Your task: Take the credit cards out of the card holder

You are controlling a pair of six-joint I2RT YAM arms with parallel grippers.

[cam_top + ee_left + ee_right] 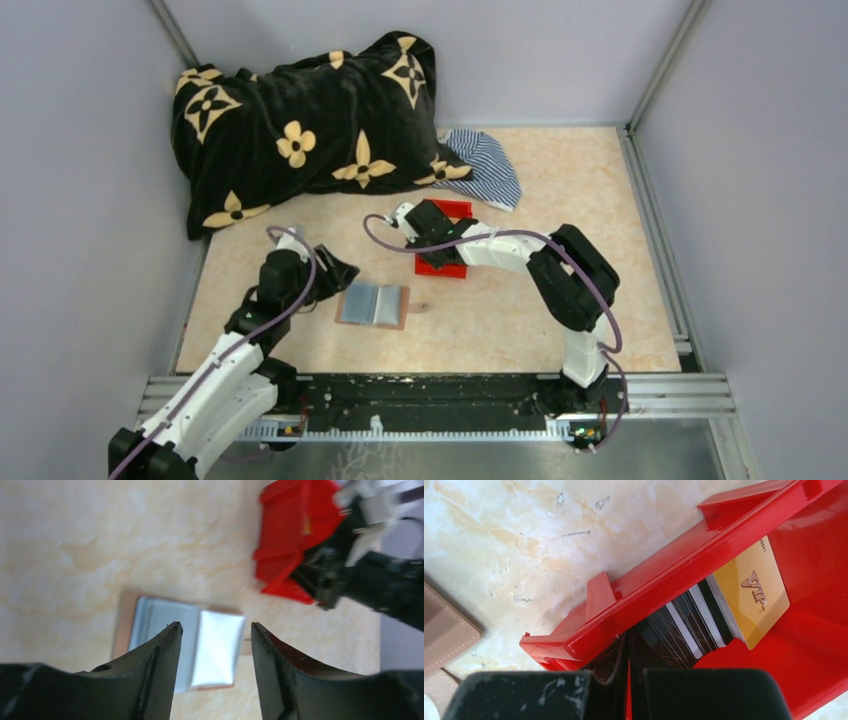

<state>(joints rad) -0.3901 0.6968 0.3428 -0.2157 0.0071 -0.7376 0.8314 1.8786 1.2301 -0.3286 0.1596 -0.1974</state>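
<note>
My left claw: wide, two matte black fingers spread, nothing held. It hovers at the left side of the card holder, a flat folding wallet lying opened out. The wallet has glossy grey-blue pocket panels inside a brown leather-look border. It lies left of centre on the beige marbled worktop, nearer the near edge. The left wrist view is blurred, so I cannot read what the pockets hold.

My right claw: fingers pressed together, only a slit between them. I cannot tell whether anything is nipped. It sits in the red moulded plastic bin, near the worktop's middle. In the bin are the credit cards, thin rigid rectangles fanned against one wall. Some are dark, some grey, with a gold "VIP" one outermost. The bin's rim hides their upper ends.

Far-left corner: black plush pillow with tan flower print, and beside it a blue-and-white striped cloth.
</note>
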